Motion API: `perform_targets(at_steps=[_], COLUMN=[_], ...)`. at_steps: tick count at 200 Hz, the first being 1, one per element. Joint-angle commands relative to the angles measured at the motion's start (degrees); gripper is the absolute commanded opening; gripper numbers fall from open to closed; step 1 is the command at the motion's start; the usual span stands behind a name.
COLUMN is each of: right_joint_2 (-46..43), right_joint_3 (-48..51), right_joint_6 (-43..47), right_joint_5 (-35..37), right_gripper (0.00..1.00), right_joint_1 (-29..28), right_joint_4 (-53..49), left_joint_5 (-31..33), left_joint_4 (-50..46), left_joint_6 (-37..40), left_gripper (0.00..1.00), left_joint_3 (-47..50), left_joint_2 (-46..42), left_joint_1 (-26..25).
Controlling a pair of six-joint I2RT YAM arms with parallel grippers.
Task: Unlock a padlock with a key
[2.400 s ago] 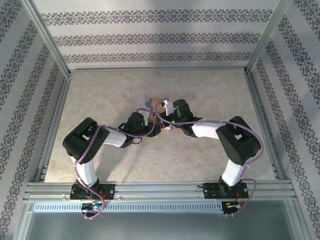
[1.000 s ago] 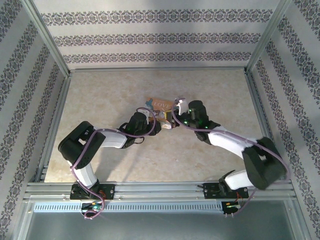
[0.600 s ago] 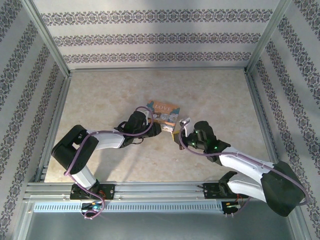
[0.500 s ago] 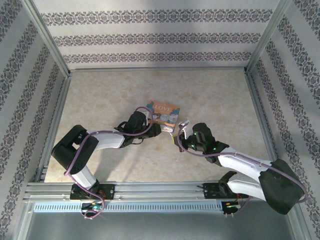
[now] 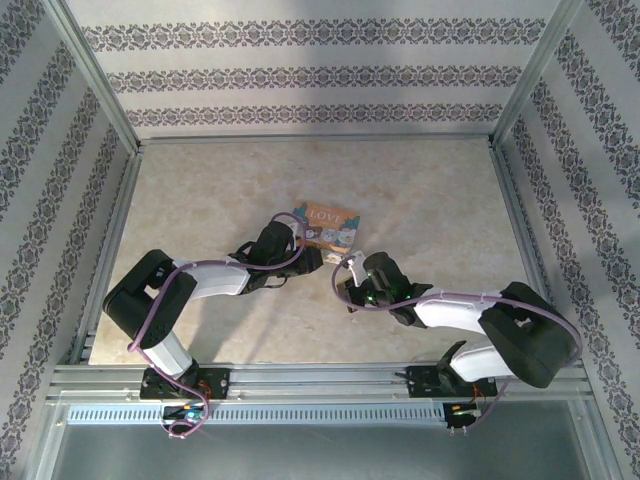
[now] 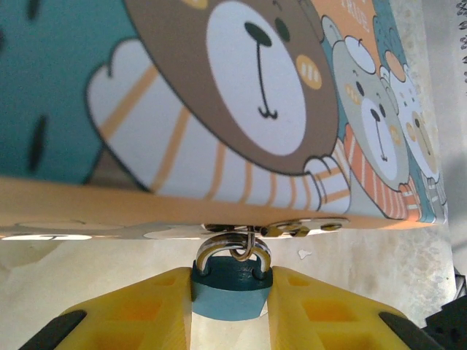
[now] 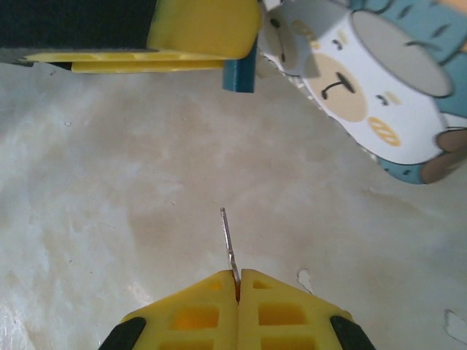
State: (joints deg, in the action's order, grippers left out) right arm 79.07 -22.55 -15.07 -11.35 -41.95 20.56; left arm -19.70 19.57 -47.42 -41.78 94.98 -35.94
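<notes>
Padlock (image 6: 232, 290) hooked at the edge of the bear-printed box (image 6: 255, 109) is what we see the left gripper (image 6: 232, 284) clamping, its yellow fingers (image 6: 146, 306) partway closed on the teal body, while the right gripper (image 7: 238, 281), fully shut, pinches the thin key (image 7: 228, 240) nearby, its tip short of the lock.
</notes>
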Motion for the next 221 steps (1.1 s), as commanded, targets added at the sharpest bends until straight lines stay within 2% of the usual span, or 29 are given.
perform_targets(at_steps=[1,81,221], right_joint_2=[1.70,4.04,6.40], right_joint_3=[-2.34,-4.10,-4.57], right_joint_6=[-0.40,2.56,3.29], right_joint_5=[2.63,4.48,7.32], right_gripper=[0.00,0.00,0.00], right_joint_1=[-0.74,-1.07,-1.04], right_joint_4=[2.41,3.20,8.77], left_joint_5=[-1.04,-1.79,-1.09], left_joint_4=[0.46,0.37,0.03], left_joint_6=[-1.25,-4.94,-5.49], left_gripper=[0.30,0.29,0.28], left_joint_3=[-1.88,-3.87,-4.27], left_joint_2=[-1.07,0.21,0.47], left_joint_1=[-0.62,-0.62,-0.62])
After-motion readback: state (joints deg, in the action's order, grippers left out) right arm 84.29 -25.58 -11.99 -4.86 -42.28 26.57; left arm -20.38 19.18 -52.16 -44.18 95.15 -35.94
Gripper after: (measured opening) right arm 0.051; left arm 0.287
